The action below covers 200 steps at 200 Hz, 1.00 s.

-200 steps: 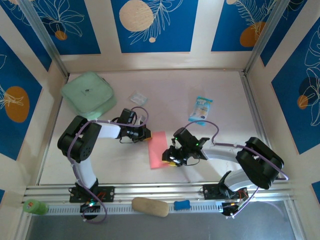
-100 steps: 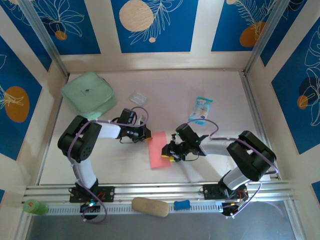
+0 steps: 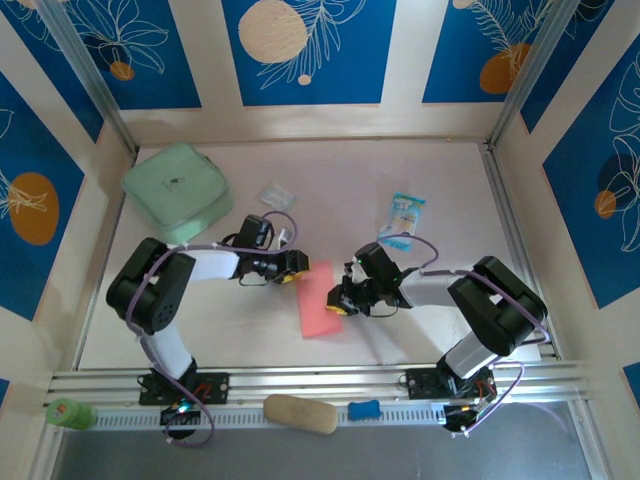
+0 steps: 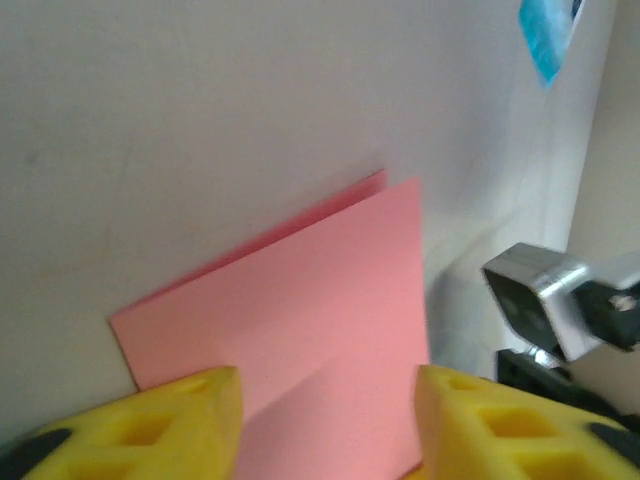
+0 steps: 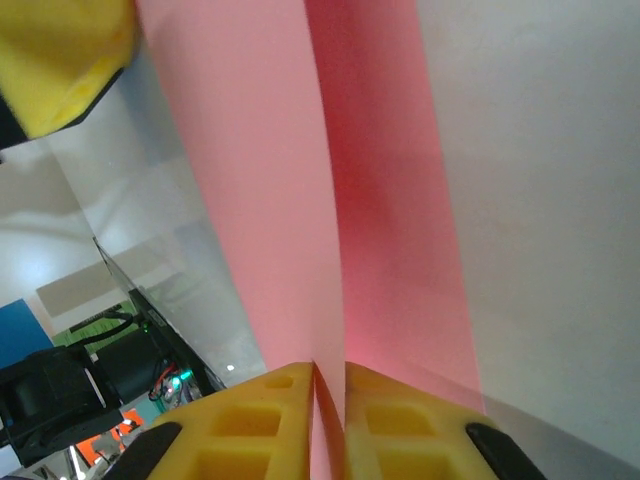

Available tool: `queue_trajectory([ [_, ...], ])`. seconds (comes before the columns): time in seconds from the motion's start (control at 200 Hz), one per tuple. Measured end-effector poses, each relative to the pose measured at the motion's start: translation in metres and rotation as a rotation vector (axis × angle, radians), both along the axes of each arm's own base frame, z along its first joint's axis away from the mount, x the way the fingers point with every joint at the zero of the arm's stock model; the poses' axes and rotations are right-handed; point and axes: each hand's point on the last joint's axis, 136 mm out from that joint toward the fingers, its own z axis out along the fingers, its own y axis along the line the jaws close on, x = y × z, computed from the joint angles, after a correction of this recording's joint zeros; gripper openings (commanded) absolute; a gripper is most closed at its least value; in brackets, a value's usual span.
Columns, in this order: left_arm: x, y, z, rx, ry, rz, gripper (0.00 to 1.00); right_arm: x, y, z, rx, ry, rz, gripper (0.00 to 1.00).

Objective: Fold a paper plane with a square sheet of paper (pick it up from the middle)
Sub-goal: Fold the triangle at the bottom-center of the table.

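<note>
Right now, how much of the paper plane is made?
Done: the pink paper is folded in half, two layers showing. In hand: the right gripper pinches one edge; the left gripper stands open near its other side. Left: the pointed nose and wings, none folded yet.

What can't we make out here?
Top view: paper, right edge partly hidden under the right gripper; clear wrapper too small to identify.
Left wrist: paper's near edge cut off by the frame bottom and left gripper; blue packet blurred, cropped.
Right wrist: paper's far end cut off by the top edge.
</note>
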Motion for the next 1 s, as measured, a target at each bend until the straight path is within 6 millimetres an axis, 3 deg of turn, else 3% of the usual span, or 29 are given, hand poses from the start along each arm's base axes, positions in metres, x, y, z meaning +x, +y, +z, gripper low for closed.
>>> queue_trajectory([
  [0.285,-0.009,0.007,0.066,-0.018,-0.207,0.014,0.63,0.002,-0.005,0.001,-0.035,-0.016,-0.073,0.07],
  [0.46,-0.029,0.016,0.088,-0.010,-0.336,0.020,0.62,0.003,-0.011,0.000,-0.058,-0.011,-0.144,0.10],
  [0.68,-0.068,0.013,0.084,0.025,-0.466,-0.050,0.60,0.003,-0.009,0.003,-0.042,-0.025,-0.133,0.24],
  [0.855,-0.090,0.011,0.068,0.067,-0.519,-0.090,0.58,0.003,-0.011,0.006,-0.019,-0.034,-0.098,0.24],
  [1.0,-0.108,-0.001,0.063,0.114,-0.597,-0.156,0.58,0.008,-0.015,0.008,0.003,-0.040,-0.087,0.19],
])
